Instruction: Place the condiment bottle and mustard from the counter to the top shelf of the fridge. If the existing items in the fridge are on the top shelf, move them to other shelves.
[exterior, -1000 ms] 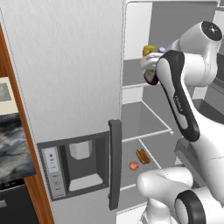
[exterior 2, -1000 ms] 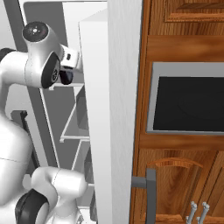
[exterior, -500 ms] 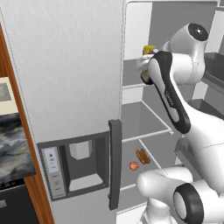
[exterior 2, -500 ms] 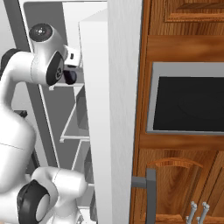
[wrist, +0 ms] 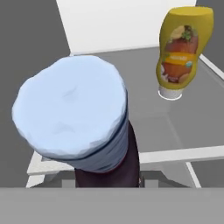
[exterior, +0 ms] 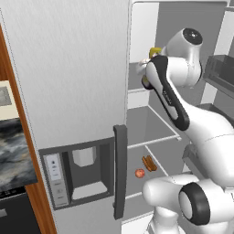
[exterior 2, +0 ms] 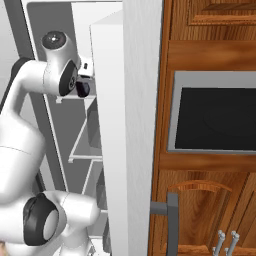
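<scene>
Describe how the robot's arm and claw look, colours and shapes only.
The arm is glossy white, built of thick rounded segments with bulbous joints. Dark grey to black bands and round caps mark the joints, such as the cap on top and a long dark strip along the forearm. The claw end is small and white. No cables are visible, but there is small lettering on the dark strip.

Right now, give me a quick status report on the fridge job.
Gripper at top shelf, jaws hidden. Condiment bottle close under hand camera. Mustard already standing on shelf, apart from it.
</scene>
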Controlling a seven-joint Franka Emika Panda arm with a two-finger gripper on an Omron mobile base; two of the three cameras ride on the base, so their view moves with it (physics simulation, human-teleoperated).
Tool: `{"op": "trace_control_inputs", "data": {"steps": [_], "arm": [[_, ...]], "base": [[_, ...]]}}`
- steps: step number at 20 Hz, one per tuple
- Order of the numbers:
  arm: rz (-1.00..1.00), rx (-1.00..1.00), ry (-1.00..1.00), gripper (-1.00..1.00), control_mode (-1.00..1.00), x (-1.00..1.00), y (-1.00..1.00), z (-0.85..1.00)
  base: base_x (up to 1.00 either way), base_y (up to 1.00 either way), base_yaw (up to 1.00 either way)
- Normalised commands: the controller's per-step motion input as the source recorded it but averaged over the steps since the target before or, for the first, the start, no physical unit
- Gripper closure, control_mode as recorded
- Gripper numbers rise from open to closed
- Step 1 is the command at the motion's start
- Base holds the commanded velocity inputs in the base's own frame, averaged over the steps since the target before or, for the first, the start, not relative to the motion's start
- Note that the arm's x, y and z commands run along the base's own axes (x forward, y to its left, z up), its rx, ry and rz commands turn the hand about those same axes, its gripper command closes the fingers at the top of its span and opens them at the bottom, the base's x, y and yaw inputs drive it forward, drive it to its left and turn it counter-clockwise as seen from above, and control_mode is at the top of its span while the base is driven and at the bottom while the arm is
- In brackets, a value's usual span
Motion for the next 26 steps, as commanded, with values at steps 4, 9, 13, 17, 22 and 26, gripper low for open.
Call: {"op": "trace_control_inputs", "data": {"steps": [4, 9, 13, 17, 22, 26], "arm": [[0.00, -0.02, 0.02, 1.00, -1.00, 0.34, 0.13, -0.27], [0.00, 0.00, 0.00, 1.00, -1.00, 0.53, 0.04, -0.02], [0.00, 0.00, 0.00, 1.00, -1.00, 0.56, 0.02, -0.04], [0.00, -0.01, 0.01, 1.00, -1.00, 0.42, 0.00, -0.29], [0.00, -0.02, 0.01, 1.00, -1.00, 0.23, 0.00, -0.38], [0.00, -0.02, 0.00, 1.00, -1.00, 0.15, 0.00, -0.16]], "base": [[0.00, 0.00, 0.00], [0.00, 0.00, 0.00], [0.00, 0.00, 0.00], [0.00, 0.00, 0.00], [0.00, 0.00, 0.00], [0.00, 0.00, 0.00]]}}
